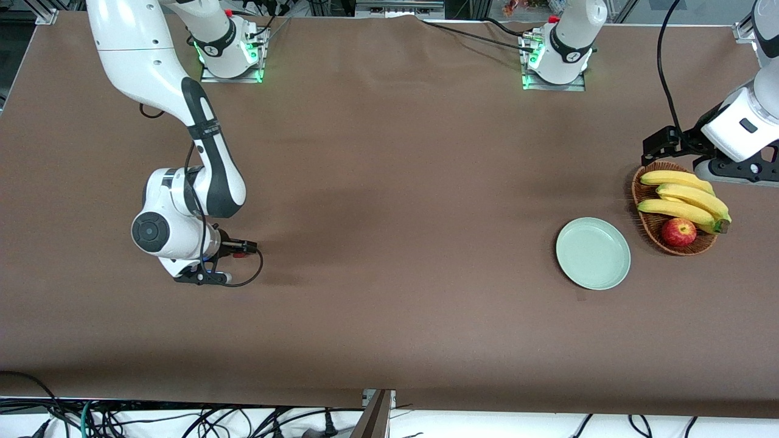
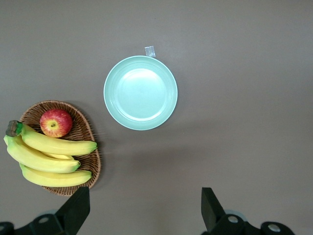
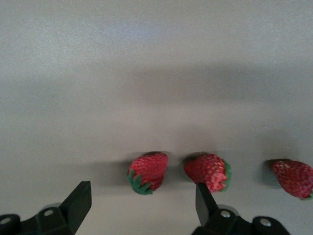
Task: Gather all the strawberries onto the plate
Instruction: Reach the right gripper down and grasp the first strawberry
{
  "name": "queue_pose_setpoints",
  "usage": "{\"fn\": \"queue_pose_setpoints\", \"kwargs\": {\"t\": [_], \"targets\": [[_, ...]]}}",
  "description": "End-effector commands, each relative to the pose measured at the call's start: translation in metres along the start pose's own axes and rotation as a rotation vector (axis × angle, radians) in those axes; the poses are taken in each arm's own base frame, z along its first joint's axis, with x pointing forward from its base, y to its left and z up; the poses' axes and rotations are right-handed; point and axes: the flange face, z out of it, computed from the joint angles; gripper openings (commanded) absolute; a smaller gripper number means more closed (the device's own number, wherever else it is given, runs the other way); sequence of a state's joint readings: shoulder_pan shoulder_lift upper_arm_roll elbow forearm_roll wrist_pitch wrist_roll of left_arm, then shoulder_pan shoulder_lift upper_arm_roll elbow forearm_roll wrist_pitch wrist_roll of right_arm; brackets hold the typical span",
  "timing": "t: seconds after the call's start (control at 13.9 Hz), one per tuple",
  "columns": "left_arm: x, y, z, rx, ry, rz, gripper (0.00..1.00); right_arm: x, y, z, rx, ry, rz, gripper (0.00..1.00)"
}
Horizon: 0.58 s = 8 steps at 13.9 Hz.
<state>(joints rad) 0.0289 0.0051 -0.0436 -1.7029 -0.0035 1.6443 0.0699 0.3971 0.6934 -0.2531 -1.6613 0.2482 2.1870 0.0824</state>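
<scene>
The right gripper (image 3: 142, 203) is hanging low over the bench (image 1: 389, 182) at the right arm's end, its fingers (image 3: 78, 200) spread wide. Three strawberries (image 3: 148, 172) are lying in a row on the bench just under it. One berry is sitting between the two fingers without touching either, a second berry (image 3: 207, 171) is lying right at one fingertip, and a third (image 3: 293, 177) is resting farther along the row, apart from the gripper. In the front view the wrist is hiding most of them; only a bit of red (image 1: 240, 253) is showing beside the gripper.

The left gripper (image 2: 145, 208) is waiting up in the air at the left arm's end, over the bench beside the basket (image 2: 88, 139), with its fingers spread and nothing between them. The plate (image 1: 593, 253) is sitting bare on the bench well apart from the strawberries, just beside the basket and a little nearer to the front camera. The basket is holding bananas (image 1: 684, 201) and an apple (image 1: 678, 232).
</scene>
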Motion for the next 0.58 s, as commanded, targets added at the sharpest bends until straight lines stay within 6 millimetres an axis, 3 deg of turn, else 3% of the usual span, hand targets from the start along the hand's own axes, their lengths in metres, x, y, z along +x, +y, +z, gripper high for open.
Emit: {"fn": "queue_pose_setpoints", "kwargs": {"t": [0.0,0.14,0.5], "targets": [[-0.0024,-0.0005,-0.0076,-0.015,0.001,0.008,1.0,0.0039,-0.0029,0.0101,0.013,0.019,0.023,0.92],[-0.0017,-0.0004,-0.011,-0.016,0.007,0.008,1.0,0.0042,-0.0025,0.0138,0.01,0.018,0.022,0.85],[-0.0014,-0.0004,-0.0101,-0.016,0.004,0.008,1.0,0.0044,-0.0033,0.0188,0.033,0.009,0.041,0.37]]}}
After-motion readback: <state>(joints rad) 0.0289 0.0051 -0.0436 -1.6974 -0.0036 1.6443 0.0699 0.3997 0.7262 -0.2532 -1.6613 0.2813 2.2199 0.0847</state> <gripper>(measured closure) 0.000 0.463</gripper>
